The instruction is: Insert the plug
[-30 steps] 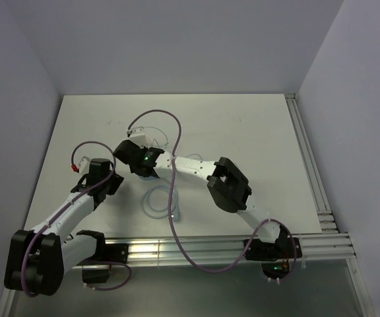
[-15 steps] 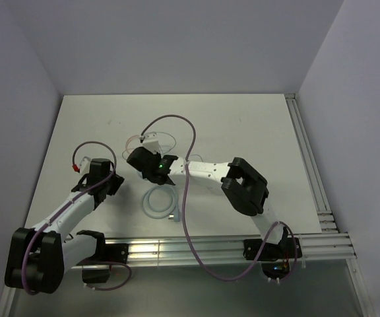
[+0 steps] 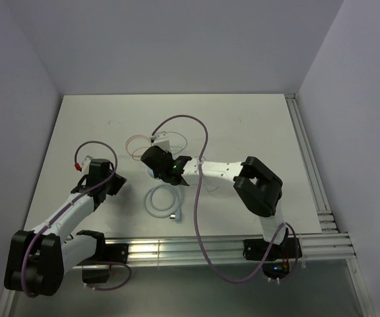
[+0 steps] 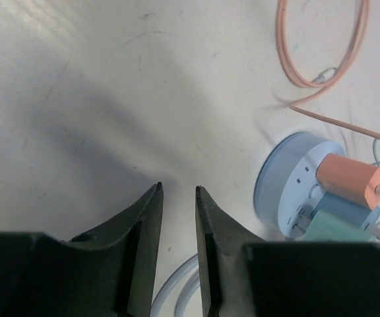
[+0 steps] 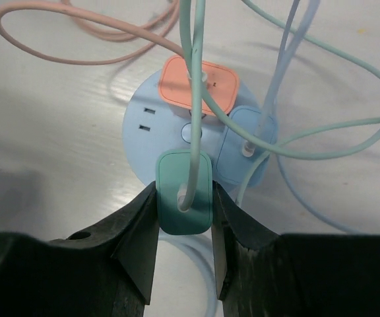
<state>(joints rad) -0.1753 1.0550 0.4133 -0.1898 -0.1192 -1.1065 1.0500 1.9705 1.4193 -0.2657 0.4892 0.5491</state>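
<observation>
A round pale blue power hub point(image 5: 144, 132) lies on the table with an orange plug point(image 5: 200, 82) and a blue plug point(image 5: 246, 155) in it. My right gripper point(image 5: 185, 188) is shut on a green plug point(image 5: 185, 211) at the hub's near edge, its green cable rising between the fingers. In the top view the right gripper point(image 3: 158, 165) covers the hub. My left gripper point(image 4: 178, 191) is left of the hub point(image 4: 289, 178), jaws a narrow gap apart with nothing between them. It sits at the table's left point(image 3: 114, 183).
A coiled pale blue cable point(image 3: 162, 201) with a loose connector lies just in front of the hub. A pink cable loop point(image 3: 137, 144) lies behind it. Thin green and blue cables point(image 5: 322, 99) arc over the hub. A rail point(image 3: 309, 172) runs along the right edge.
My right arm has moved to the right over the last second, the gripper with it. The left arm has barely moved. The coiled cable stays in place.
</observation>
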